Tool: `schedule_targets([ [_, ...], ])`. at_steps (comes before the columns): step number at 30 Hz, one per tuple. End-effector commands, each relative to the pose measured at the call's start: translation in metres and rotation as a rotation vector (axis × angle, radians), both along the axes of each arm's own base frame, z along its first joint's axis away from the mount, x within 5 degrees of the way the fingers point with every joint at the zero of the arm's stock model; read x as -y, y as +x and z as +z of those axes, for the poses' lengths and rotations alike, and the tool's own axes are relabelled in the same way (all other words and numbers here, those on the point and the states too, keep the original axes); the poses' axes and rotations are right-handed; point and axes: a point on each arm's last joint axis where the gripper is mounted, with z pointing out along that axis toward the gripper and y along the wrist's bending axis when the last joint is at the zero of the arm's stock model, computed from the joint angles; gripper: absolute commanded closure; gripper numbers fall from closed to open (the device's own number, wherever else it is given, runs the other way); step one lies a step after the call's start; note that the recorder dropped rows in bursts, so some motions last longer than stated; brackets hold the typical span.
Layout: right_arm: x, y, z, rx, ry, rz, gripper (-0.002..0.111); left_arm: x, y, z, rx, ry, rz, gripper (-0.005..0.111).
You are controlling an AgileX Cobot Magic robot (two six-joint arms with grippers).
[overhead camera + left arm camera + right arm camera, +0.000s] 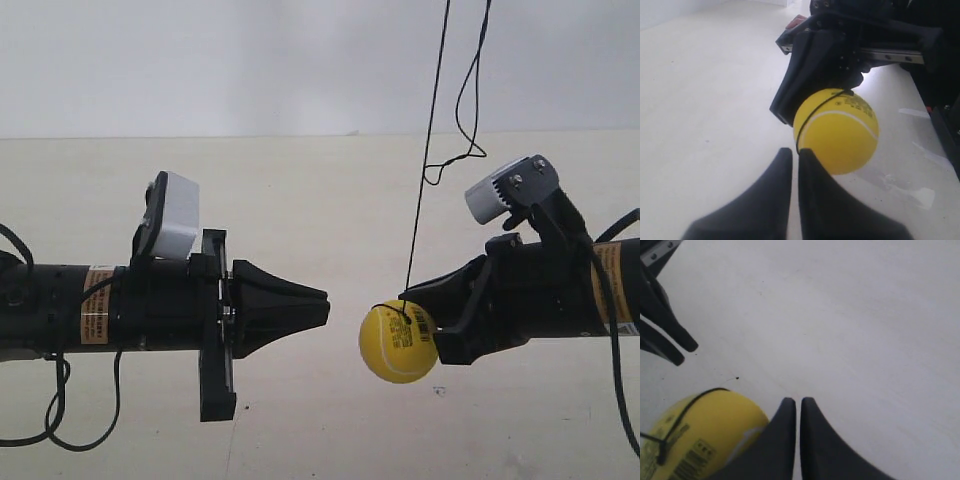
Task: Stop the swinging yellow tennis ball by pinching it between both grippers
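Ball (705, 440): cut by right wrist view's edge, partly behind right gripper (798, 402).
String (425, 150): upper end out of frame.
Sticker (423, 326): print unreadable.

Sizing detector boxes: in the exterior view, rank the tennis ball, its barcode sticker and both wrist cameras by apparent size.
yellow tennis ball
camera at view's left and camera at view's right, too alike to rank
barcode sticker

A pale grey wall (250, 60) rises behind a flat cream surface (300, 200).
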Motion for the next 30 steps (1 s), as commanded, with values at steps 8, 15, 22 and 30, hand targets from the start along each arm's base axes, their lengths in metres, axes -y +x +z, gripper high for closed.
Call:
schedule_targets([
  [8,-0.004,-0.006,0.006,0.004,0.059,0.062,0.108,0.001,-0.001,0.002,-0.004,-0.019,-0.016,0.102],
  [15,-0.003,-0.005,0.004,0.006,0.033,0.051,0.108,0.001,-0.001,0.001,-0.009,-0.018,-0.02,0.102],
  [22,0.007,-0.007,0.017,0.053,-0.041,-0.038,0.108,0.001,-0.002,0.002,-0.008,-0.029,-0.028,0.102],
  [30,0.016,-0.021,0.018,0.034,-0.064,-0.097,0.108,0.001,-0.002,0.002,-0.007,-0.029,-0.031,0.102],
])
